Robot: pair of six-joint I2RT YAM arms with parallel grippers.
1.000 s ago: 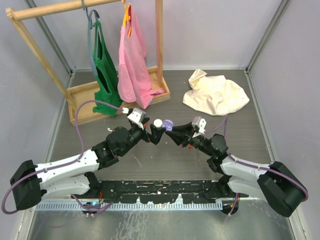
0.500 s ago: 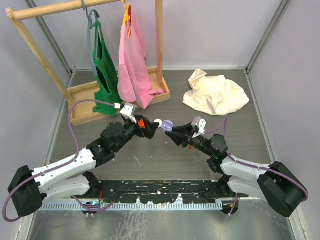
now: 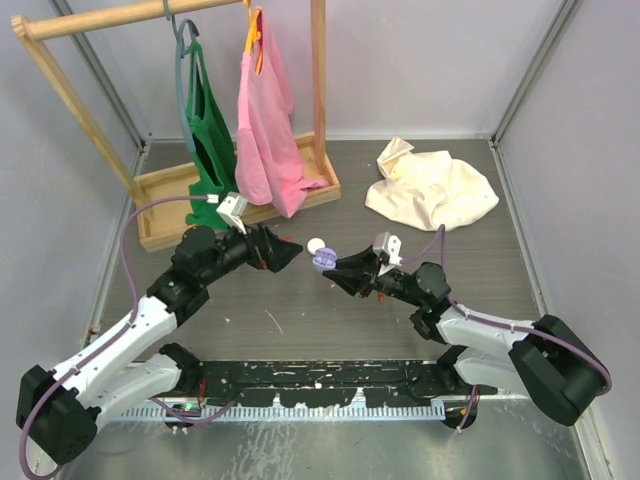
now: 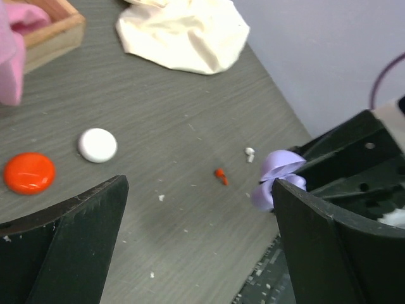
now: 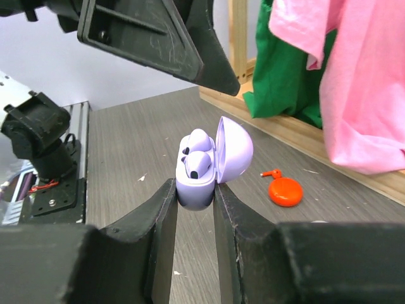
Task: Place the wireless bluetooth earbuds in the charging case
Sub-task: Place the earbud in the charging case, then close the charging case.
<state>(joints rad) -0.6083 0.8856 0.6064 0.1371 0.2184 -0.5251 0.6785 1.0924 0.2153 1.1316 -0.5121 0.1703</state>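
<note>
My right gripper (image 3: 330,266) is shut on the base of an open lilac charging case (image 5: 197,183), held well above the table; the case also shows in the top view (image 3: 321,261). Two lilac earbuds (image 5: 197,163) sit in its wells, and the lid (image 5: 235,149) stands open. A red earbud (image 4: 220,176) and a white earbud (image 4: 249,152) lie loose on the table. The red one (image 5: 273,172) lies beside an orange disc (image 5: 285,191). My left gripper (image 3: 288,250) is open and empty, left of the case and apart from it.
A white disc (image 3: 316,245) and the orange disc (image 4: 28,172) lie on the table near the grippers. A cream cloth (image 3: 432,188) lies at the back right. A wooden rack (image 3: 160,200) with a green garment (image 3: 210,140) and a pink garment (image 3: 265,120) stands at the back left.
My left gripper has drawn back to the left, away from the lilac case. My right gripper has carried the case slightly left and lower.
</note>
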